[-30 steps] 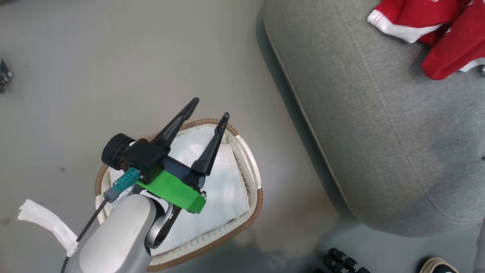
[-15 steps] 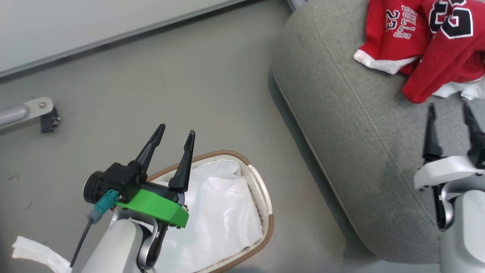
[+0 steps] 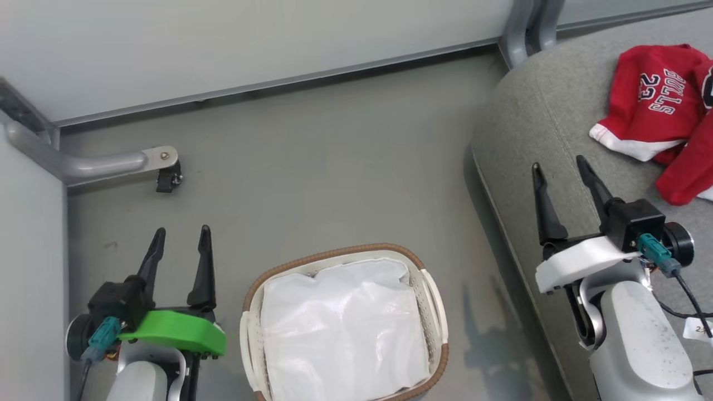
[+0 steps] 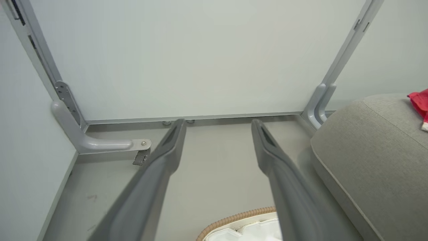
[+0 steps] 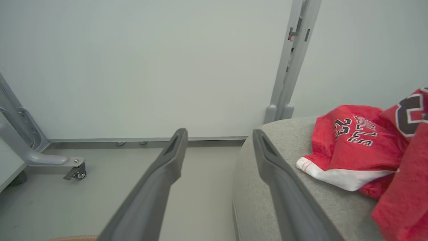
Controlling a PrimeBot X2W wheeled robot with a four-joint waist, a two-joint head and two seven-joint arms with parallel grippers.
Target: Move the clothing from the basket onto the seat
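Far right, on the large grey fabric sofa seat point(image 3: 535, 128): two red basketball garments point(image 3: 652, 106) | near centre, small white slatted brown-rimmed basket point(image 3: 440, 312) holds just its white cloth liner point(image 3: 340, 328) | left gripper point(image 3: 182, 230), right gripper point(image 3: 558, 162) splayed wide, empty | risk: I could snag the liner as clothing | head view gives basket's inside, right wrist view the lettering point(image 5: 356, 132) close.

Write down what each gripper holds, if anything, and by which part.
Nothing is held. The left gripper and right gripper both stand open and empty; the red basketball garments lie on the grey fabric seat.
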